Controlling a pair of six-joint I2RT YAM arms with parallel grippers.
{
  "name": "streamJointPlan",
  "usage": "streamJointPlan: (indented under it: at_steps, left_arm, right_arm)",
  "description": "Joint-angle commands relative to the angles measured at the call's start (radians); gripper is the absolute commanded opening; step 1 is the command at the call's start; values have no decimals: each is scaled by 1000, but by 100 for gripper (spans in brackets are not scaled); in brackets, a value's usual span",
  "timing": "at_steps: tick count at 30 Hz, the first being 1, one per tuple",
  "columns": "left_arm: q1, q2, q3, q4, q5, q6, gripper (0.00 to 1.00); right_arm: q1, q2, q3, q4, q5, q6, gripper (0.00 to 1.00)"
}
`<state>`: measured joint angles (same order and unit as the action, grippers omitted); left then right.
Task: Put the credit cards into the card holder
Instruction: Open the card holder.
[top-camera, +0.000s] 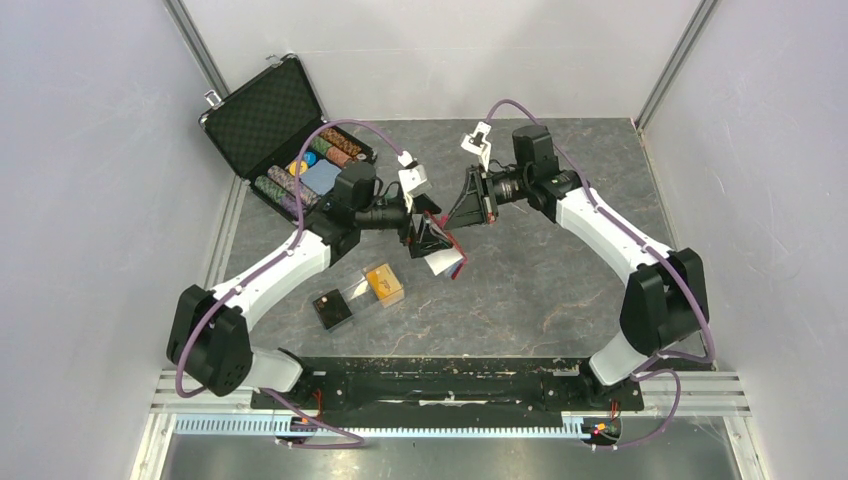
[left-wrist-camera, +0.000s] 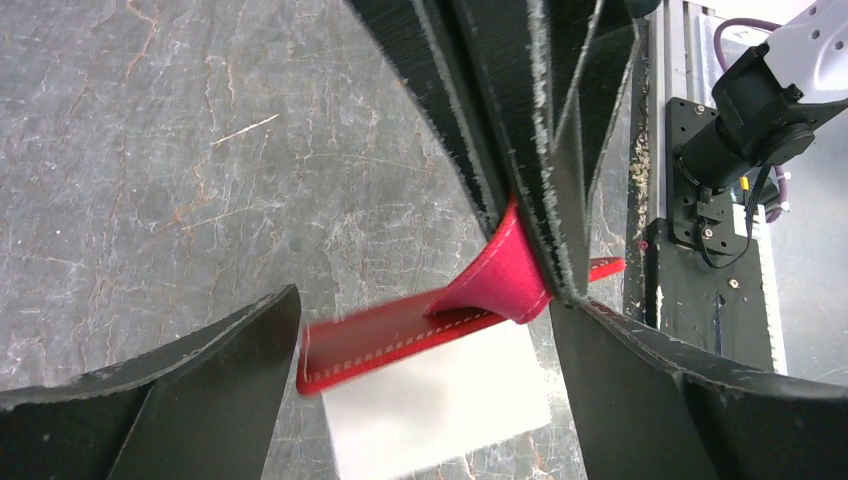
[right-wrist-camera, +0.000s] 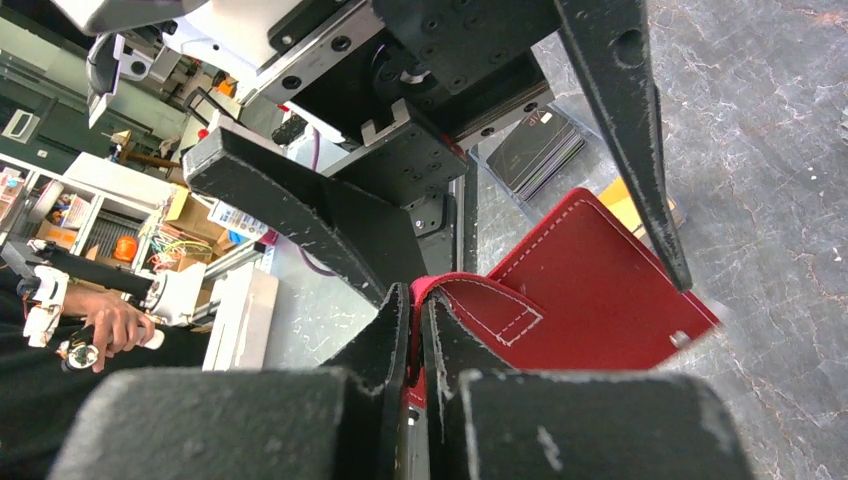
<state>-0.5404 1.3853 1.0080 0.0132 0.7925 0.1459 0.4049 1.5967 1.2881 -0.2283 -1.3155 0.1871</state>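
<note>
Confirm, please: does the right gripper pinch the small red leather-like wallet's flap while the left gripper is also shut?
Not quite: the left gripper stands wide open, as the left wrist view shows. The right gripper does pinch the flap of the small red leather-like wallet.

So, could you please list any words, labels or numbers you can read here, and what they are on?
No text is legible in any view.
Orange credit cards: print too small to read.
Dark stack: pale mark, blurred.
Red card holder: no lettering shows.
Background boxes: labels blurred.
</note>
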Motion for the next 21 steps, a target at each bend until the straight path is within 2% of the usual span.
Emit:
streamJointPlan:
  at_steps: [1, 7, 9, 11, 13, 16, 19, 20, 21]
  left_arm:
    - [-15, -19, -6, 57, 11, -50, 98]
    - [-23, 8, 5, 55, -5, -71, 86]
    - [-23, 16, 17, 36, -10, -69, 75]
    - [-22, 24, 32, 0, -18, -64, 55]
    - [-21, 32, 48, -51, -30, -62, 40]
    - [-21, 35, 58, -102, -37, -63, 28]
    - [-21, 26, 53, -124, -46, -63, 9]
    - [-21, 21, 51, -128, -49, -62, 3]
    - [-21, 16, 48, -132, -50, -61, 2]
  right_arm:
    - [4, 19, 66, 21, -37, 12, 0]
    - [4, 31, 71, 20, -33, 19, 0]
    - [4, 29, 71, 21, -21, 19, 0]
    - [0, 27, 69, 21, 5, 20, 0]
    - [-4, 26, 68, 16, 33, 22, 0]
    - [-9, 22, 67, 11, 80, 17, 0]
    - [-12, 15, 66, -6, 120, 5, 0]
    - [-13, 12, 65, -13, 137, -5, 2]
    - [-15, 6, 65, -25, 164, -15, 8]
